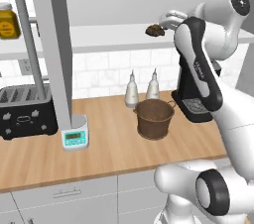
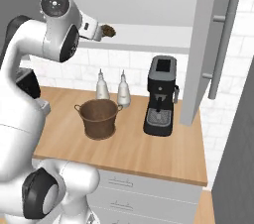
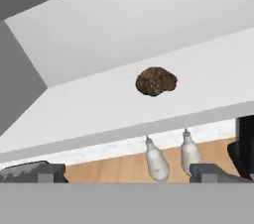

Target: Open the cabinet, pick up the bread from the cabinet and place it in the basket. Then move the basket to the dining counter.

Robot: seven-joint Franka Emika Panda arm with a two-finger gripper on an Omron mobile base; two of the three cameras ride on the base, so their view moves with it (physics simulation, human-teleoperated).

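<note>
The wooden worktop (image 1: 99, 148) ran under an open cabinet (image 1: 52, 44). One bread roll (image 3: 156, 81) lay on its pale shelf (image 3: 99, 114). Below stood one basket (image 1: 155, 118), two white bottles (image 1: 132, 90) behind it, a coffee machine (image 2: 161, 101) beside, and a toaster (image 1: 25, 111). The gripper (image 1: 166, 22) was wide open before the roll, holding nothing.

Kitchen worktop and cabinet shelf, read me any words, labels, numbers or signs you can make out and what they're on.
No text is legible.
Jar: orange label with a dark mark, too blurred to read.
Scale: display shows no readable digits.
Toaster: small front markings, too small.
Coffee machine: no lettering visible.
</note>
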